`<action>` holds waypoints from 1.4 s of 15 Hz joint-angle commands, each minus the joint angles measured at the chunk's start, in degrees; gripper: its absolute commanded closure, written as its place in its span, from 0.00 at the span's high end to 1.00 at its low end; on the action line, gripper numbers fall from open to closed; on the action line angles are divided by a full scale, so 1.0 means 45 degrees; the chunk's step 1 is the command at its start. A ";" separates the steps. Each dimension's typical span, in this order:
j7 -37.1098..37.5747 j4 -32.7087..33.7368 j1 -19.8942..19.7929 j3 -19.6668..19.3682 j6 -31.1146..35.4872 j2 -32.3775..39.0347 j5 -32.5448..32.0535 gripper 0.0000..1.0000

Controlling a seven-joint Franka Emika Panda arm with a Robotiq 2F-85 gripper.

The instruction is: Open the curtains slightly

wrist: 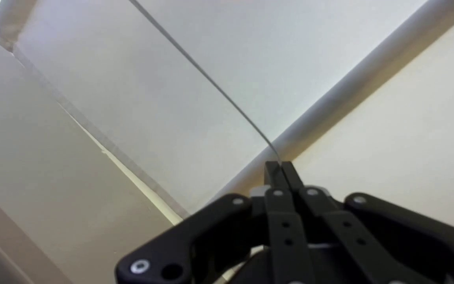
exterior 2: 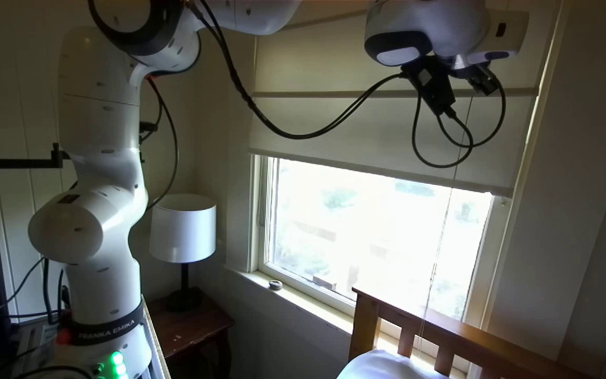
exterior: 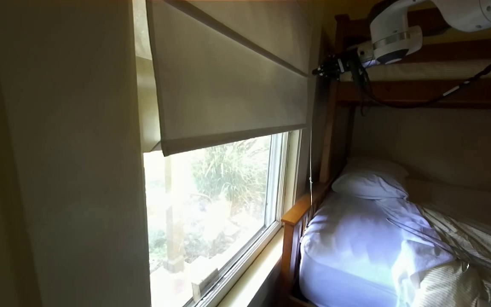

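Far left in an exterior view: your Franka arm [exterior 2: 105, 126], white, green indicator lights [exterior 2: 119, 363] lit at its base. Next right, a white-shaded table lamp [exterior 2: 183, 229] with a dark stem, standing on a reddish wooden side table [exterior 2: 198, 323]. Then the window [exterior 2: 382, 226], bright with daylight; a ring-shaped object [exterior 2: 275, 285], too small to name, lies on the windowsill [exterior 2: 308, 308]. Your beige fabric window shade [exterior 2: 366, 142] covers the window's upper part in both exterior views, a horizontal fold across it, straight hem hanging above the lower glass. A black cable [exterior 2: 298, 136] sags from your arm in front of it. Toward the window shade's right side, a thin pull cord [exterior 2: 433, 271] drops past the hem to the slatted wooden bed end [exterior 2: 440, 329]. Your gripper [wrist: 281, 163]: the wrist view has the fingertips [wrist: 272, 171] pinched together, the cord running into the seam between them, so clamped on the cord. They sit in front of the fold; whether they touch the fabric, you cannot tell from here. Far right in an exterior view: a wooden bunk bed [exterior: 399, 90], white pillow [exterior: 369, 183] on the lower bunk [exterior: 348, 230].
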 commanded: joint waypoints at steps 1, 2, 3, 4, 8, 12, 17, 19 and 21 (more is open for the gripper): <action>0.0037 0.0037 0.0613 -0.0658 -0.0060 0.0023 0.0034 0.02; 0.0037 0.0034 0.0615 -0.0655 -0.0065 0.0023 0.0043 0.02; 0.0287 0.0056 0.0824 -0.0571 0.0889 0.0026 -0.1038 0.00; 0.0584 -0.0111 0.0491 0.0059 0.1562 0.0010 -0.2198 0.00; 0.0872 -0.1564 0.0957 0.0182 0.3077 -0.0079 -0.4386 0.00; 0.0162 -0.2642 0.0973 0.0191 0.2402 -0.0622 -0.3085 0.00; -0.0313 -0.3776 0.0834 -0.0011 0.1326 -0.1551 -0.1296 0.00; -0.0772 -0.3991 0.0773 -0.0239 0.0435 -0.1772 0.0016 0.00; -0.1062 -0.4257 0.1254 -0.1089 -0.0627 -0.1985 0.1107 0.00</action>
